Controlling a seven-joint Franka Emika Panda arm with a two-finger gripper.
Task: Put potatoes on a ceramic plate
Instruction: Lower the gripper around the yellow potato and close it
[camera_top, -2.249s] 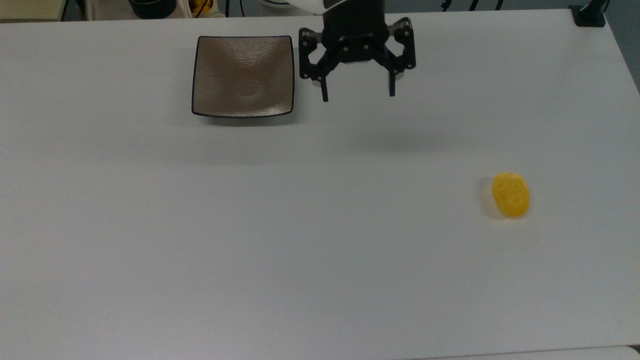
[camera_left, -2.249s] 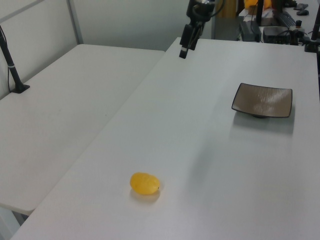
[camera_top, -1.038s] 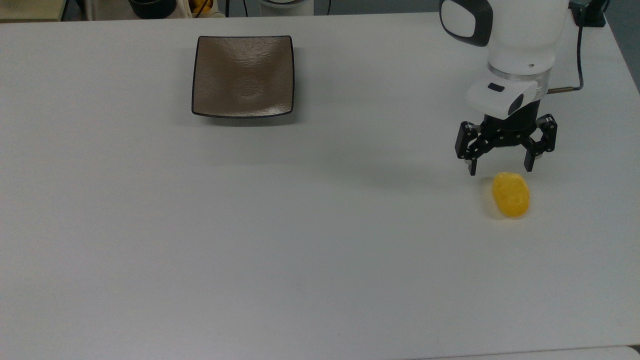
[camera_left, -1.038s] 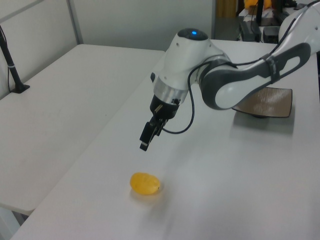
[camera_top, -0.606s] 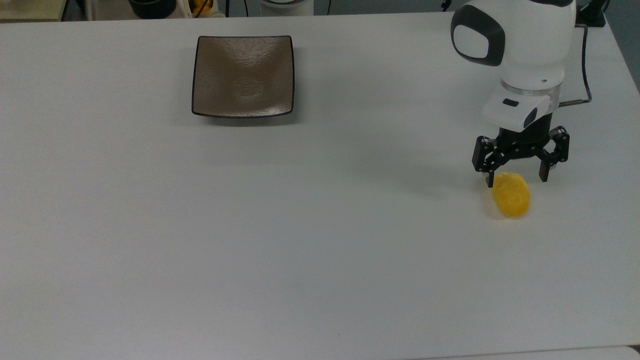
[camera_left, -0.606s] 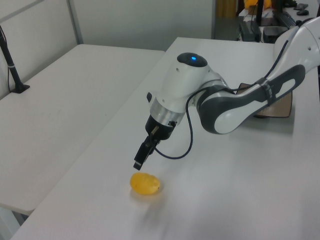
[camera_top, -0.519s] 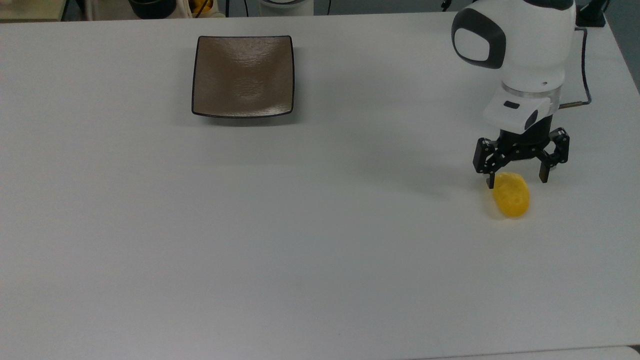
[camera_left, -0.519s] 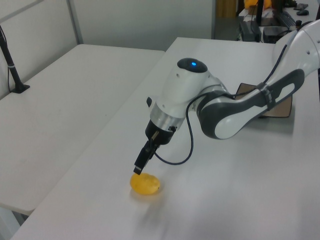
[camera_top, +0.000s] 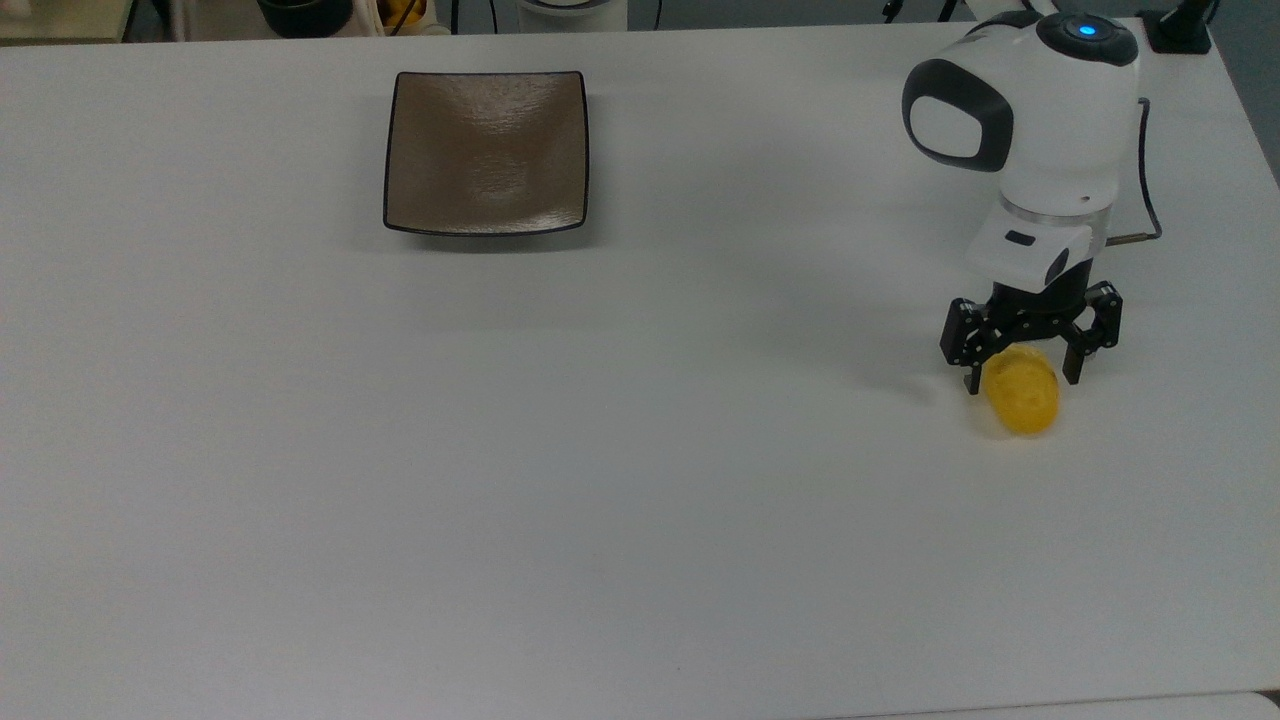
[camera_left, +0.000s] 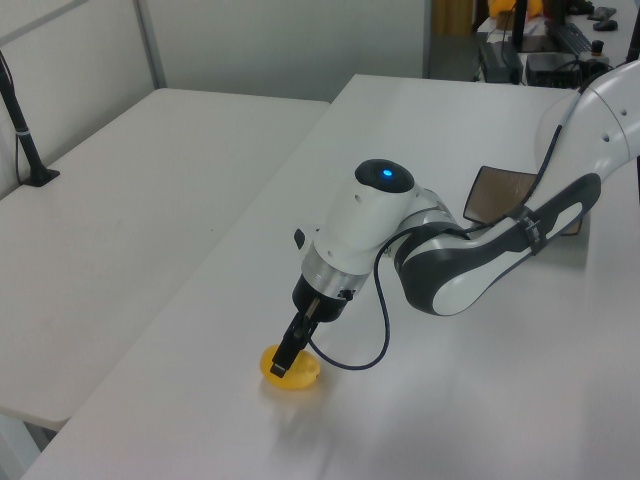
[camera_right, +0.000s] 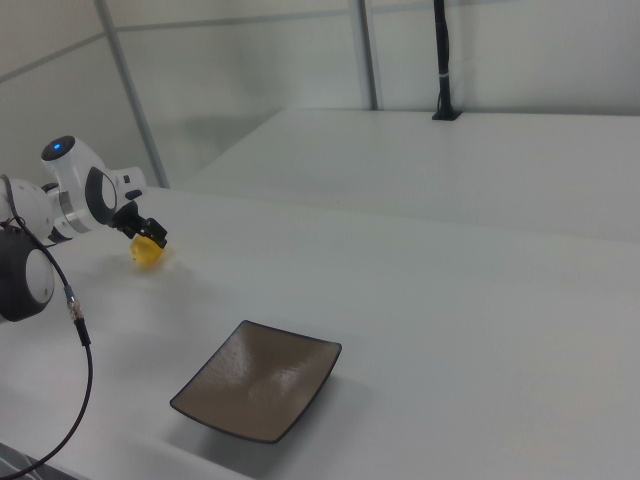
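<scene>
On the white table (camera_top: 640, 480), the potato is seen near the top view's right edge, straddled by the widely opened gripper (camera_top: 1021, 382), while the ceramic plate (camera_top: 487, 152) is left well apart, bare, at the top view's upper left.

white arm (camera_top: 1050, 130), black tool (camera_top: 1018, 385), blue light, black cable

A small yellow-orange potato (camera_top: 1022, 398) lies on its side on the white table, near the top view's right edge. The square brown-grey ceramic plate (camera_top: 486, 152), glossy with a thin black rim and upturned corners, sits flat and bare well apart, toward the top view's upper left
</scene>
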